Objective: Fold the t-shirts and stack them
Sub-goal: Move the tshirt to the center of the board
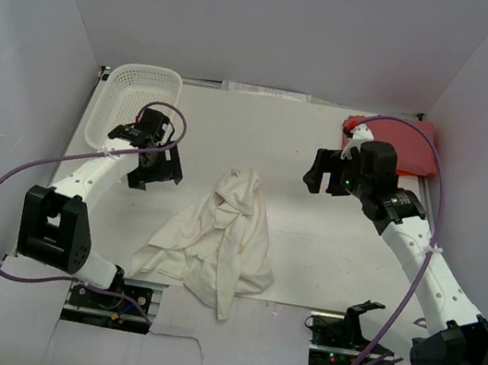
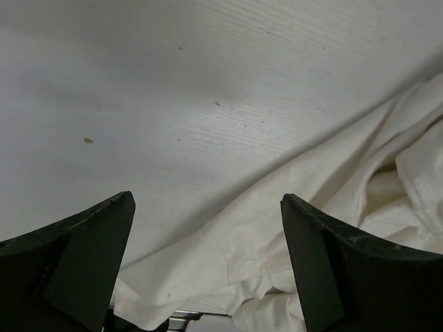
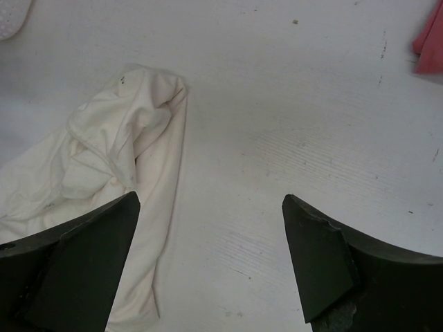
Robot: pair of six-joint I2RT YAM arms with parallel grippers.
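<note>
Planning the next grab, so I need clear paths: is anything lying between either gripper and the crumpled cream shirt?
Nothing visible does. Only bare table separates the open left gripper and right gripper from the cream shirt. The basket, far left, and the red shirt, far right corner, lie off both paths.

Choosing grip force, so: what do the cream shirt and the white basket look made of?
The cream shirt looks like soft matte cloth, perhaps cotton: it lies crumpled in folds. The basket looks like rigid plastic: a moulded mesh of holes.

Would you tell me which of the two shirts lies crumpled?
The white shirt, bunched up mid-table; the red shirt lies flat at the far right corner.
</note>
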